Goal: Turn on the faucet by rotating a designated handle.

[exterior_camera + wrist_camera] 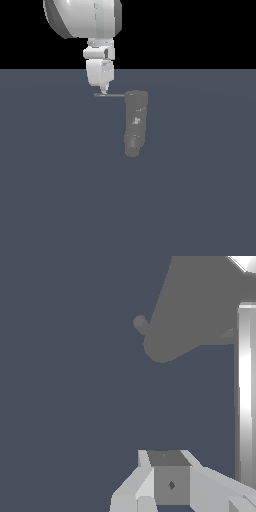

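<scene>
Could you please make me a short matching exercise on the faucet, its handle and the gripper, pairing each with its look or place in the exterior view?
Things:
1. faucet
2. handle
3. gripper

Descriptions:
A. white, tip coming down onto the thin rod
B. thick dark grey column with light specks
C. thin dark rod pointing to the exterior view's left from the column's top

Pairs: 1-B, 2-C, 3-A

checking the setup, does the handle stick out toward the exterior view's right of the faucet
No, the handle juts from the top of the faucet toward the exterior view's left.
</scene>
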Robot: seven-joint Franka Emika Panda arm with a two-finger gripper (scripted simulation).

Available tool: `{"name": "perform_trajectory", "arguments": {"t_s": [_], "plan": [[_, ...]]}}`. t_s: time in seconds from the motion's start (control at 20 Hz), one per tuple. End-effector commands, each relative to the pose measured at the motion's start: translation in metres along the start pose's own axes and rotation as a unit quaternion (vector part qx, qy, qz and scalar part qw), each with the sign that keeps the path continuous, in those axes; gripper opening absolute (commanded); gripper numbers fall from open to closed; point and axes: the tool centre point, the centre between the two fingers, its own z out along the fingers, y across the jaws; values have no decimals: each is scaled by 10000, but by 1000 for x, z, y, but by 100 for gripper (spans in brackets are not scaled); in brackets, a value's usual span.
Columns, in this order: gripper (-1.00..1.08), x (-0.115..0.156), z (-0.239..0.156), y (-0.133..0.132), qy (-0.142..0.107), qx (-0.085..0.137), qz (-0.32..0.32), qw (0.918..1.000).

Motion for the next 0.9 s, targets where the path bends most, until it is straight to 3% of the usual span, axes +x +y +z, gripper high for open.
{"name": "perform_trajectory", "arguments": {"t_s": [0.0, 0.85], "plan": [[-100, 0, 0, -1, 0, 4, 20, 10000], [-100, 1, 0, 36, 0, 2, 17, 10000]]}}
